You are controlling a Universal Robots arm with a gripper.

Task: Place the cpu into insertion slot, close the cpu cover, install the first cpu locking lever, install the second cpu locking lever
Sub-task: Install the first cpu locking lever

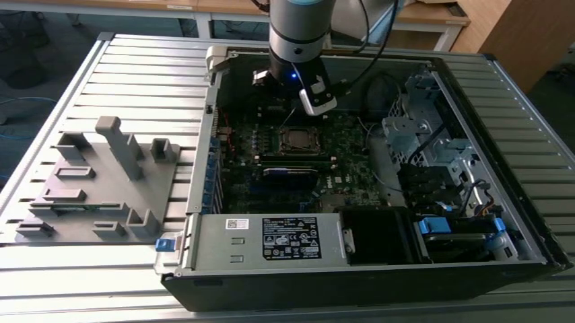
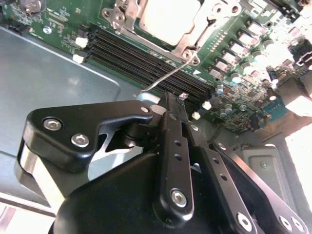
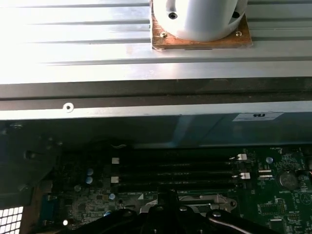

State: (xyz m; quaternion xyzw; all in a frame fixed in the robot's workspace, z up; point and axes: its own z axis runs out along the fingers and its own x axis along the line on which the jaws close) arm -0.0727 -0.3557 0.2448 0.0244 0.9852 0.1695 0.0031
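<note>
The cpu [image 2: 168, 19] lies in the insertion slot [image 1: 299, 139] on the green motherboard, its pale silver top showing through the cut-out of the cpu cover [image 2: 210, 22], which lies flat over it. A thin wire locking lever [image 2: 165, 78] juts out from the socket's corner over the black memory slots [image 2: 146, 56], unlatched. My gripper [image 2: 174, 99] hangs just off the lever's free end, fingers [image 2: 174, 131] shut together with nothing visibly between them. In the exterior view the gripper [image 1: 297, 101] hovers above the board, just beyond the socket.
The open computer case's metal wall [image 3: 146, 114] stands close behind the memory slots [image 3: 175, 170]. Drive cages and cables [image 1: 431, 148] fill the exterior view's right, a power supply [image 1: 269, 239] the front. A grey fixture plate [image 1: 99, 182] sits outside the case on the left.
</note>
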